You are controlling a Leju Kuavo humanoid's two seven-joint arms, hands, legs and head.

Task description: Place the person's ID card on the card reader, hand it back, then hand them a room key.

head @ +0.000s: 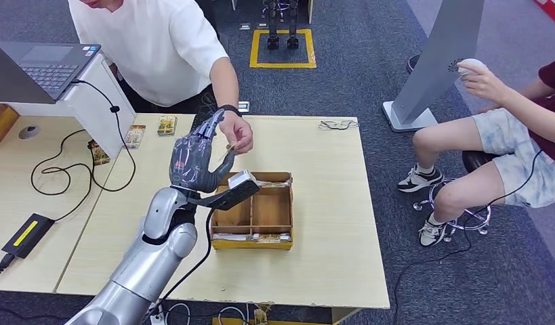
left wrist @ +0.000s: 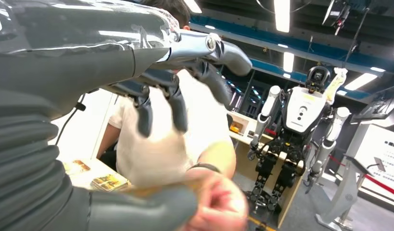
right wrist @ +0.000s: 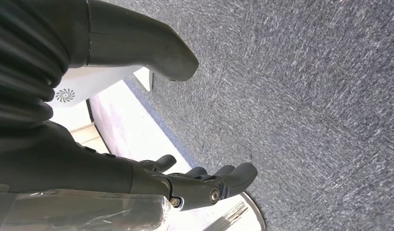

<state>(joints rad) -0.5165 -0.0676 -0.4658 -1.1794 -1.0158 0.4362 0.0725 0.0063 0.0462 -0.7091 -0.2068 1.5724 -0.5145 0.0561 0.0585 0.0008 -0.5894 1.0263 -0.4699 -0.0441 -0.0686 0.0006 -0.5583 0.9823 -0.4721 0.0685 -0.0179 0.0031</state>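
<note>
1. While the left hand (head: 193, 161) hangs raised over the table (head: 329, 203), a person's hand (head: 238, 133) comes in from 12 o'clock and pinches a thin tan card (head: 228, 145) right at the robot's fingertips.
2. Left hand state: fingers (left wrist: 178, 108) spread, well off the thumb (left wrist: 137, 209), clamped on nothing I can see. The card is in the person's pinch, not the robot's.
3. Right hand (right wrist: 204, 185) hangs over carpet, fingers loosely side by side, thumb apart, holding nothing.
4. My read of the step: a card handover at the fingertips. Whether it is coming in or going back, I can't tell.
5. To do it well, keep the palm steady and let the person bring the card in between thumb and fingers. Close thumb onto the flat face, not the edge.
6. Don't pull away until the pinch is firm and the person lets go. Thin card, so it will likely slip or flex.
7. The reader (head: 242, 179) sits at the 11 o'clock corner of the box (head: 286, 210), just below the hand. It's a short move down; lay the card flat on top.
8. Risk: the thumb is close to the reader and could knock it.
9. Flat cards (head: 257, 237) lie in the box's 6 o'clock slot, maybe keys, too small to tell.
</note>
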